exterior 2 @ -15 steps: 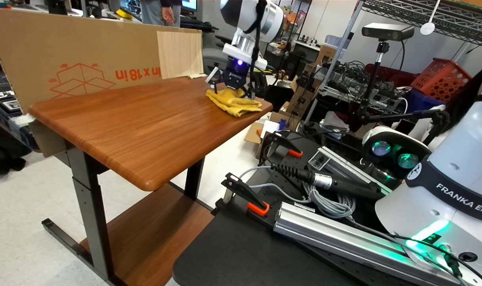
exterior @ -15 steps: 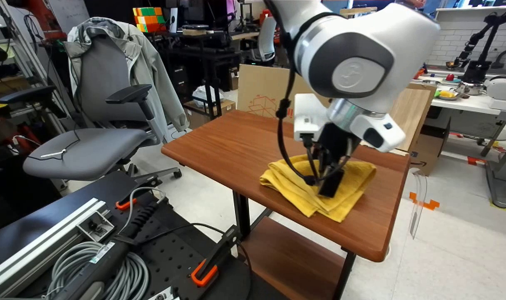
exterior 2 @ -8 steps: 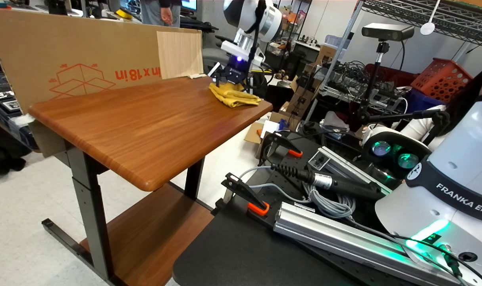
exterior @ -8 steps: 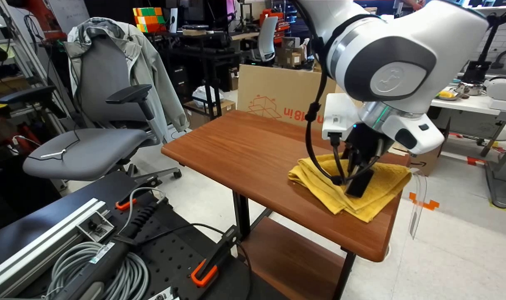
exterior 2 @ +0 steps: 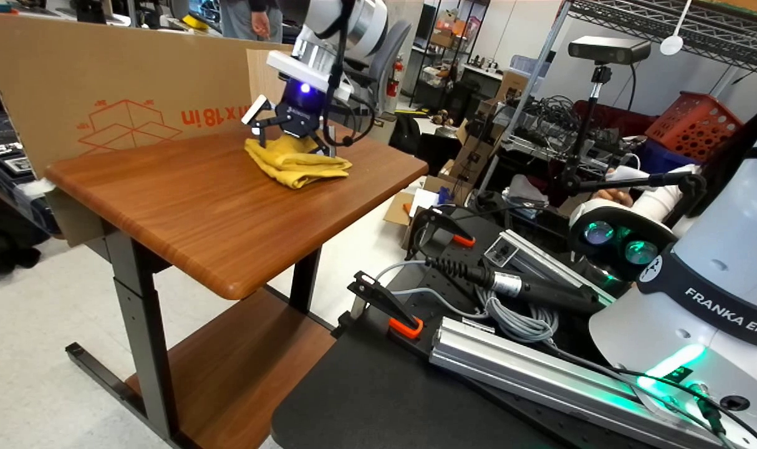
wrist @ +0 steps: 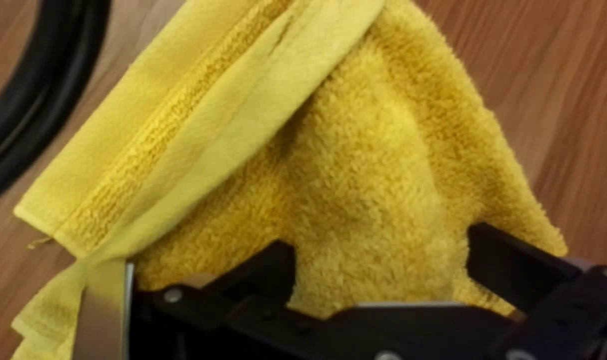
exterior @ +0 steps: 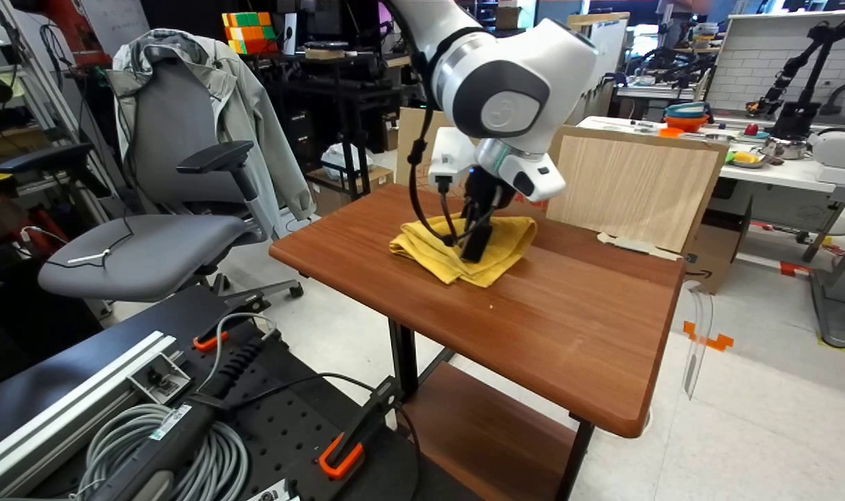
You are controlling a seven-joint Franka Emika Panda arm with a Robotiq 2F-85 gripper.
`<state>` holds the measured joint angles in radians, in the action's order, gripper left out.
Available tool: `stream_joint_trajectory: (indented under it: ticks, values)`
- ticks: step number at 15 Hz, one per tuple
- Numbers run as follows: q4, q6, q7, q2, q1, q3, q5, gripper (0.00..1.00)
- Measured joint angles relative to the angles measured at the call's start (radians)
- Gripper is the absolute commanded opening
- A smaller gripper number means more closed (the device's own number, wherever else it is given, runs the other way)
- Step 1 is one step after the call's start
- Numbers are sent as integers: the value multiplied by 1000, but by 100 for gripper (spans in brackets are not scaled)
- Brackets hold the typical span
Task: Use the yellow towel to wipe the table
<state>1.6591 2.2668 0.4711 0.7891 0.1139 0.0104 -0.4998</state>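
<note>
The yellow towel [exterior: 513, 240] lies folded and bunched on the reddish-brown table [exterior: 569, 334], left of the tabletop's middle in an exterior view. It also shows in an exterior view [exterior 2: 297, 171] and fills much of the wrist view [wrist: 363, 165]. My gripper [wrist: 381, 245] points down onto the towel; its two black fingers stand apart with a bulge of towel filling the gap between them. The gripper also shows in both exterior views [exterior: 475, 247] [exterior 2: 294, 142]. The towel's underside is hidden. The table [exterior 2: 197, 206] has a black leg. A tiny pale speck [exterior: 491, 307] is on its top.
A cardboard panel [exterior 2: 54, 75] and a pale plywood board [exterior: 635, 188] stand along the table's far edge. A black cable loop [exterior: 415, 188] hangs beside the gripper. A black bench [exterior 2: 366, 380] with clamps and coiled cable is nearby. A grey chair [exterior: 144, 250] stands beyond one end.
The gripper and towel first slid toward one end of the table, then back past their earlier place toward the opposite end and the far edge. The towel moved with the fingers.
</note>
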Motion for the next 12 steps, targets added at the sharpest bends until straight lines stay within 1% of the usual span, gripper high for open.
stream_joint_trajectory:
  ticks: [3,6,9,12]
  values:
    - [45,2,-75,-34,-4,-84,-74,100]
    - [54,-3,-140,-71,-1,-143,-193,100]
    - [19,-15,-144,-77,-8,-160,-288,100]
    - [-21,-17,-141,-53,-16,-154,-320,100]
